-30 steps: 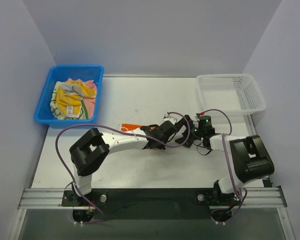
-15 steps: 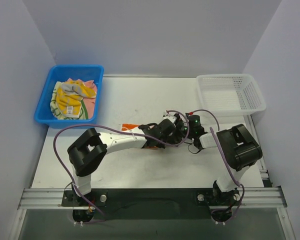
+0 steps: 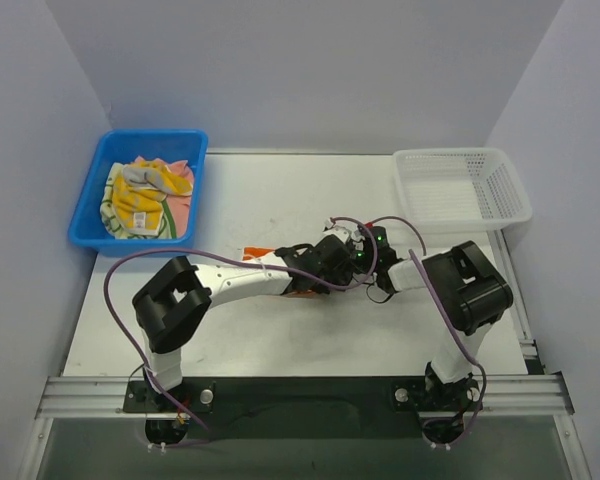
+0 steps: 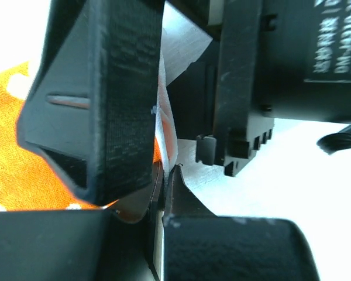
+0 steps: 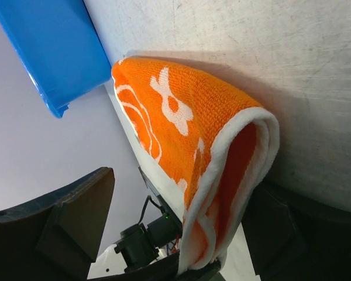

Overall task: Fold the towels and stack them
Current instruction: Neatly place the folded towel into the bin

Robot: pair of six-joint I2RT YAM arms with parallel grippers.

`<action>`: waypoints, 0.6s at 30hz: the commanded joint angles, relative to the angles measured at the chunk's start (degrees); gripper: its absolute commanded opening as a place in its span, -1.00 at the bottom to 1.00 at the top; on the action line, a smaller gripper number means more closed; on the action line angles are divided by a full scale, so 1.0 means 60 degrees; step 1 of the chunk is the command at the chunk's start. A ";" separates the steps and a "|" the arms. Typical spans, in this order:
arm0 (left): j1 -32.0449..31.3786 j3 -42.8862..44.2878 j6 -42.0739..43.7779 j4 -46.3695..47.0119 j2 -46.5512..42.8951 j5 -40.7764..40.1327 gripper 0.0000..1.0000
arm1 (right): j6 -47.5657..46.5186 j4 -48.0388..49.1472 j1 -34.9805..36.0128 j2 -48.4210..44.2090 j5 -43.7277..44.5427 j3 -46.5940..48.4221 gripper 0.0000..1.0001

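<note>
My left gripper [image 4: 164, 170] is clamped on the orange towel [image 5: 187, 117] at mid-table. My right gripper [image 5: 181, 234] stands wide apart around its folded edge. The white print on that gripper's housing is unreadable. Farther back, more towels [image 3: 145, 195] lie in the blue bin [image 3: 88, 205].

We saw a blue bin [image 3: 88, 205] at the bench's [image 3: 280, 195] far left corner, a white basket [image 3: 460, 190] far right.

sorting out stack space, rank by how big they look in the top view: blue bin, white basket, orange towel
1. blue bin
2. white basket, a bit smaller
3. orange towel, smallest as seen, but mostly covered, so its full size is unsure
</note>
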 commanded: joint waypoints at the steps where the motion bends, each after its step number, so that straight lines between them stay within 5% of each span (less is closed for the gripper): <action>1: 0.0035 0.0353 -0.0165 0.0425 -0.0502 0.0088 -1.00 | -0.0535 -0.2212 0.0174 0.0909 0.1009 -0.0406 0.66; 5: 0.0020 0.0353 -0.0354 0.0425 -0.0341 0.0147 -1.00 | -0.0725 -0.2474 0.0188 0.0836 0.1111 -0.0289 0.36; 9: -0.0009 0.0426 -0.0545 0.0483 -0.0194 0.0410 -0.90 | -0.1149 -0.3118 0.0188 0.0558 0.1389 -0.0055 -0.35; 14: -0.0010 0.0529 -0.0736 0.0513 -0.0471 0.0601 -0.22 | -0.2318 -0.4595 0.0159 0.0265 0.1727 0.0719 -1.00; 18: 0.0210 0.0280 -0.0926 0.0498 -0.1217 0.0733 0.36 | -0.3708 -0.6032 0.0086 0.0016 0.2078 0.1672 -1.00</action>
